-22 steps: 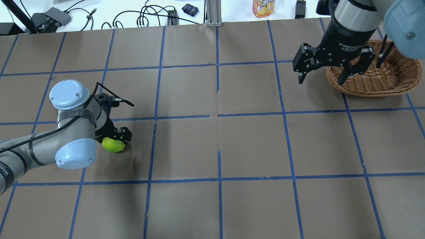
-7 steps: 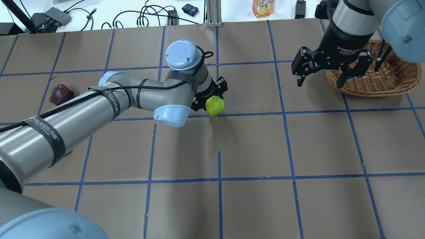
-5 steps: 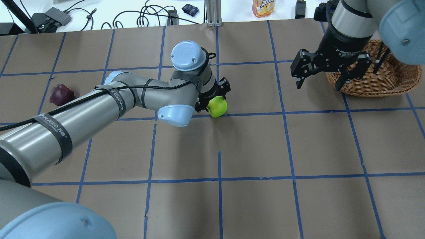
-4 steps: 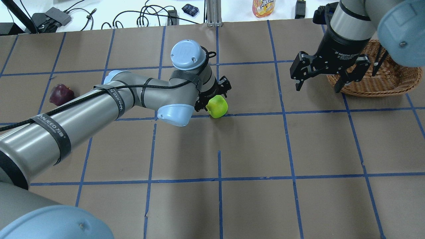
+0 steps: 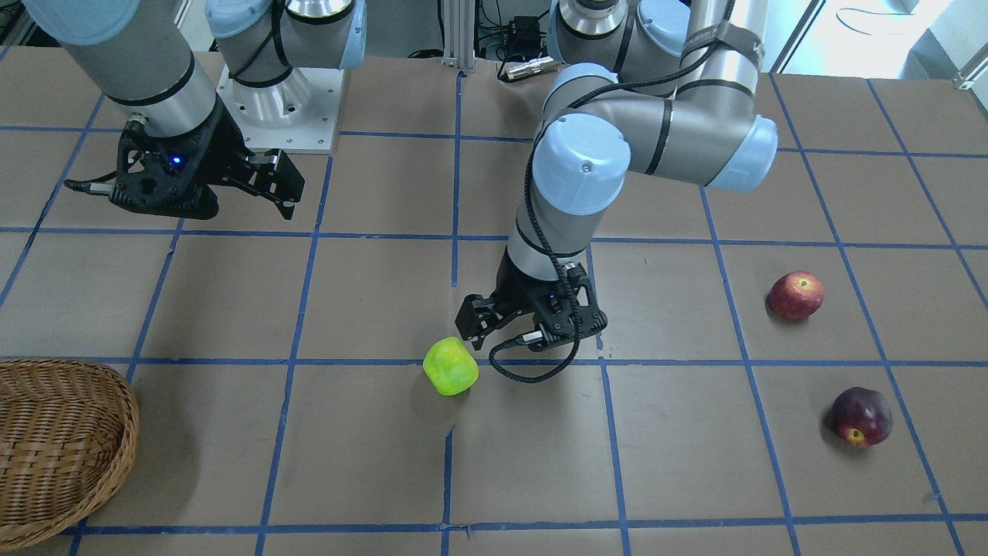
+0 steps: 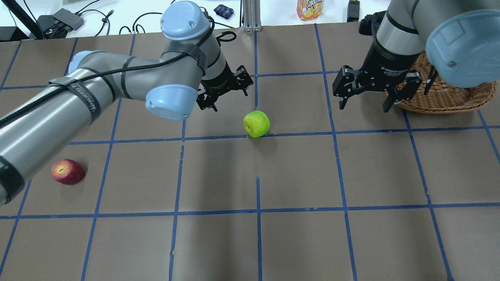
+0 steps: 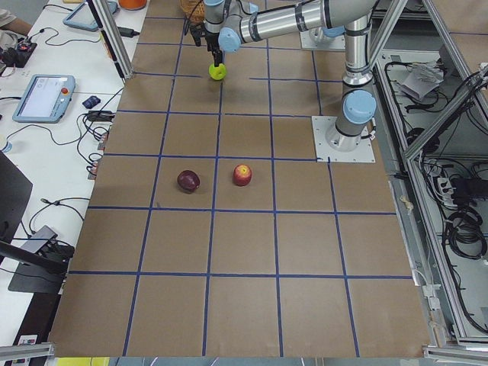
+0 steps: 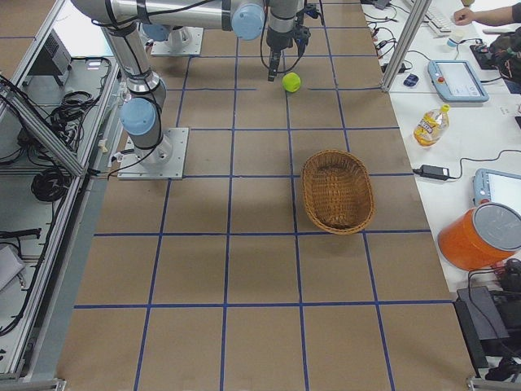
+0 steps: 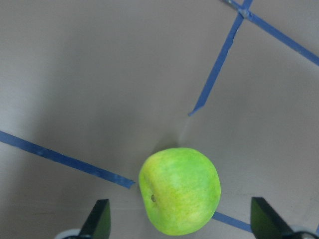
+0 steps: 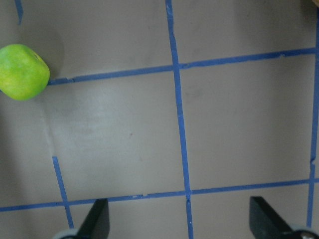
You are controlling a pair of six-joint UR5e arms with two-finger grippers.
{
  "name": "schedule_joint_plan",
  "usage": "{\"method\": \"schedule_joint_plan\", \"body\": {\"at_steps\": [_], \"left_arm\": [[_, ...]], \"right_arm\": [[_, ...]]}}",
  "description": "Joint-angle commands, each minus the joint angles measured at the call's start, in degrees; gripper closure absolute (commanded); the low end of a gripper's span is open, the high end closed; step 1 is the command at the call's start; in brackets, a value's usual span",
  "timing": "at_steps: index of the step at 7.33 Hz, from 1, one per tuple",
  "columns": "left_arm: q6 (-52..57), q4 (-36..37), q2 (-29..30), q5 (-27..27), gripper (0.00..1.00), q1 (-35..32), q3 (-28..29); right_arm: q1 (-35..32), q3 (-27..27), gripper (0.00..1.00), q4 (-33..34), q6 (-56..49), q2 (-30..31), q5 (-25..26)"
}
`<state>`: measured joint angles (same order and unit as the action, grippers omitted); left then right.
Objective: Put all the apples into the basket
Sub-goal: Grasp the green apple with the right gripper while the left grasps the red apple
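green apple on the table, both my hands open.

my left hand hangs with its fingers spread and grasps nothing, just above and beside the green apple, which rests on a blue tape line near the middle of the table. my right hand is also spread wide and empty, between that apple and the basket at my far right. the red apple and the dark apple lie on my left side, well apart from the basket.
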<state>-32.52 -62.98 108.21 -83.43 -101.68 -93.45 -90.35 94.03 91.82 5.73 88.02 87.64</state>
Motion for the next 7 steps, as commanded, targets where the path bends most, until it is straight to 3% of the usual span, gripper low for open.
{"method": "schedule_joint_plan", "body": {"at_steps": [1,2,4,5,7], "left_arm": [[17.1,-14.2,-6.1,-1.1,0.0,9.0,0.0],[29.2,-18.1,-9.0,-6.1,0.0,14.1,-1.4],[44.1,-18.6,-13.7,-10.8,0.01,23.8,-6.4],[50.4,-17.3,-14.3,-11.1,0.04,29.5,-9.5],[63.4,-7.0,-14.3,-11.2,0.06,39.2,-17.7]], "right_arm": [[-6.3,0.0,0.0,7.7,-0.2,-5.2,0.0],[-9.5,-0.1,0.0,8.6,-1.1,-7.4,-0.2],[-12.4,-0.1,0.0,19.9,-2.1,-13.0,-2.9],[-13.5,-0.3,0.0,21.6,-3.0,-15.5,-3.8],[-14.1,-1.8,0.0,25.5,-6.5,-20.1,-3.9]]}}
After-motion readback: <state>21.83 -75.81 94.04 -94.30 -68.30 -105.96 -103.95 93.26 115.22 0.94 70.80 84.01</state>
